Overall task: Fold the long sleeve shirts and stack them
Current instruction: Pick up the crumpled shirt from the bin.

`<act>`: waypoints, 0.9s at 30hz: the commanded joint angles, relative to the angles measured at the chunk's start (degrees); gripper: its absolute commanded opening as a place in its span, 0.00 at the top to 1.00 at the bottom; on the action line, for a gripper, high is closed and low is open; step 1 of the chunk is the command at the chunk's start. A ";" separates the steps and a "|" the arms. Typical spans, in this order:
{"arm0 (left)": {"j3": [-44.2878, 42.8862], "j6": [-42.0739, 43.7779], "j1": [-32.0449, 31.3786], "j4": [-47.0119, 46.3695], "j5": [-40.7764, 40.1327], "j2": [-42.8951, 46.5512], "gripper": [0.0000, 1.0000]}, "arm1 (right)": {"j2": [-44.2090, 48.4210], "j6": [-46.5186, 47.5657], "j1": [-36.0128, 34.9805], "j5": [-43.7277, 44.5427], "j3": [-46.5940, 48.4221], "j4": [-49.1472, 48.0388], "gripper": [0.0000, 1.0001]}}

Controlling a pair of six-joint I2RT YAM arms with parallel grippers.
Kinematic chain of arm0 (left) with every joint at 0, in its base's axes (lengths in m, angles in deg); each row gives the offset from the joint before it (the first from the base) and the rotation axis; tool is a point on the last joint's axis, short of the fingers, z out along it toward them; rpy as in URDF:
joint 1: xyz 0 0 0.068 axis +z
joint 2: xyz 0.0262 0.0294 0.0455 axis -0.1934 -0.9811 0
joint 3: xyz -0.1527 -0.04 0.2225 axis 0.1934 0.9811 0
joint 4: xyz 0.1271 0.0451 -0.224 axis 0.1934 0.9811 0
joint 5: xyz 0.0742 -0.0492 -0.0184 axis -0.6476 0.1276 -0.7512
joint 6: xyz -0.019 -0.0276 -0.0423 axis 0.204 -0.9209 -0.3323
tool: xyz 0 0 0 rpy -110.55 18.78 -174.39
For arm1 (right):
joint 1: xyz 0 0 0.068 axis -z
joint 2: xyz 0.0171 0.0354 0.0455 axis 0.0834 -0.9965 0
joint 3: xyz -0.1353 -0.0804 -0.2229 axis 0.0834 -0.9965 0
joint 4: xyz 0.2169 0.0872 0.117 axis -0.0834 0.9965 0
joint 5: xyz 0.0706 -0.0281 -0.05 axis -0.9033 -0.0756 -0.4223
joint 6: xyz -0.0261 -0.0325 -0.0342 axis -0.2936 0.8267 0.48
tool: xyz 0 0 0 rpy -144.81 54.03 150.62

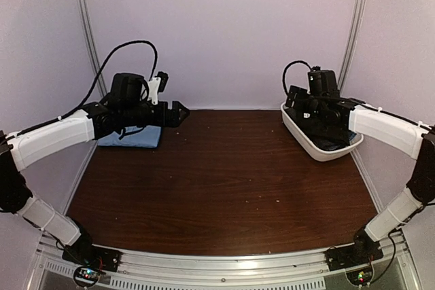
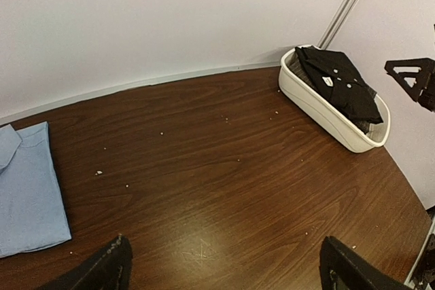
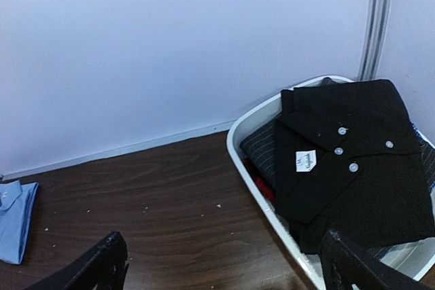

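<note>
Dark wood table (image 1: 217,181), pale walls. Light blue shirt (image 2: 27,188) folded flat at far left corner. Black shirt (image 3: 353,161) topmost in white tub (image 2: 314,108), far right. Left gripper (image 2: 223,257) and right gripper (image 3: 223,252) both spread wide, empty.

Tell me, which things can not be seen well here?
- Top view: light blue shirt half hidden under the left arm; tub contents hidden by the right arm.
- Left wrist view: that shirt cut off by the left edge.
- Right wrist view: clothes under the black shirt mostly covered; its label too small to read.
</note>
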 commanded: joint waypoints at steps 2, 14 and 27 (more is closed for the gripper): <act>-0.79 1.72 1.52 -0.34 2.32 0.96 0.02 | -7.11 2.15 8.63 -3.23 6.65 6.53 0.00; -1.82 2.39 2.07 0.95 3.32 -0.97 0.02 | -27.91 2.79 17.36 -4.07 19.33 12.59 0.06; -1.55 1.79 2.20 0.91 3.85 -1.56 0.02 | -34.70 2.35 17.67 -5.10 22.18 14.78 0.46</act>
